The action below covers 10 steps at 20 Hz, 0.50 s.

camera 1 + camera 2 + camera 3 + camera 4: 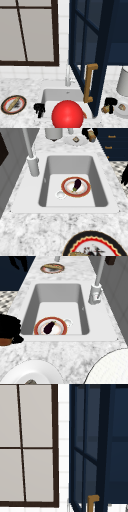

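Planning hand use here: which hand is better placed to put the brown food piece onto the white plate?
Right, probably. The right hand is curled round the brown food piece beside the white plate; the left hand hangs beyond the sink.

brown item (106,109): being gripped at the counter's front edge, right of the sink, beside a white plate (121,113).

no readable text, labels, brands or numbers anywhere.
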Motion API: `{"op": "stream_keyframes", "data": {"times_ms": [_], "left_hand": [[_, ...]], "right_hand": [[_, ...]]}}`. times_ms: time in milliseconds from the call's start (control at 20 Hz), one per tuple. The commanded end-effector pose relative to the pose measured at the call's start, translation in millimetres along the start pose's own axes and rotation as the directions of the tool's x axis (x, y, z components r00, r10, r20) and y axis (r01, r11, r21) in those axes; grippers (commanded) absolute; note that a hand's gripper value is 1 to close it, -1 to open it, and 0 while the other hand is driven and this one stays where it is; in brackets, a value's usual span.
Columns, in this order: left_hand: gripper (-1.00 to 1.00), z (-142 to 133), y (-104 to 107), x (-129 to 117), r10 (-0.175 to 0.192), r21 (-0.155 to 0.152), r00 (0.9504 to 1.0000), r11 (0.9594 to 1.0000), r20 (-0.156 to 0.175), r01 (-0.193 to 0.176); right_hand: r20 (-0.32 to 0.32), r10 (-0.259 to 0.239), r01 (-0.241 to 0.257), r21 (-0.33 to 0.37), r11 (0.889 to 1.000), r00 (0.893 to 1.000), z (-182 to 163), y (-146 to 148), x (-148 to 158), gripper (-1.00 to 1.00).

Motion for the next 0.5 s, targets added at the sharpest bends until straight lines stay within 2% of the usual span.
{"op": "stream_keyframes", "data": {"times_ms": [0, 200, 450], "left_hand": [[0.00, 0, 0, 0, 0.000, 0.000, 1.0000, 1.0000, 0.000, 0.000], [0.00, 0, 0, 0, 0.000, 0.000, 1.0000, 1.0000, 0.000, 0.000], [0.00, 0, 0, 0, 0.000, 0.000, 1.0000, 1.0000, 0.000, 0.000]], "right_hand": [[-0.067, -0.062, 0.060, -0.035, 0.998, 0.996, 17, -26, 4, 1.00], [-0.092, -0.066, 0.062, -0.042, 0.997, 0.994, 36, -52, 8, 1.00], [-0.100, -0.091, 0.088, -0.037, 0.995, 0.991, 64, -80, 14, 1.00]]}}
